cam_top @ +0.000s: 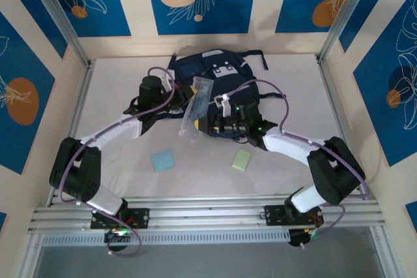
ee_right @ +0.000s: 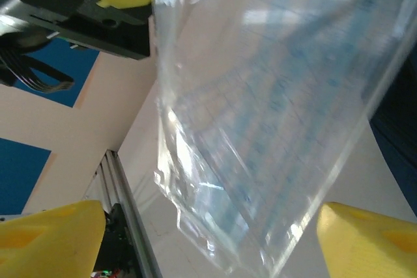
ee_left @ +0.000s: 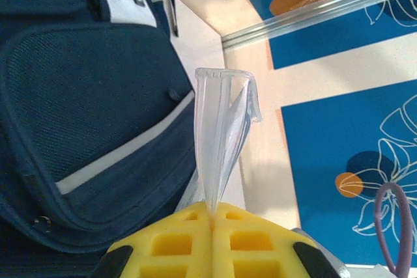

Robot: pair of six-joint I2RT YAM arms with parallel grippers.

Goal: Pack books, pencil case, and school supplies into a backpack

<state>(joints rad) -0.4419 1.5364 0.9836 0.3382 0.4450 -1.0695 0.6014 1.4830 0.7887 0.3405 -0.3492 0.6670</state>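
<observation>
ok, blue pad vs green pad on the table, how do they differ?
Colour: the blue pad is light blue, the green pad pale green.
Size: the blue pad looks larger and squarer, the green pad smaller and narrower.
Place: the blue pad lies left of centre, the green pad right of centre.
Shared: both lie flat on the table, on the near side of the backpack, untouched.

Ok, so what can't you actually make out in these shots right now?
- Top view: the lower half of the backpack and whatever is inside, covered by both arms and the clear plastic piece.
- Right wrist view: the print on the clear plastic piece, blurred and glary.
- Right wrist view: the right fingers, cut off by the bottom edge.
- Left wrist view: the backpack's outline, cut off by the top and left edges.
</observation>
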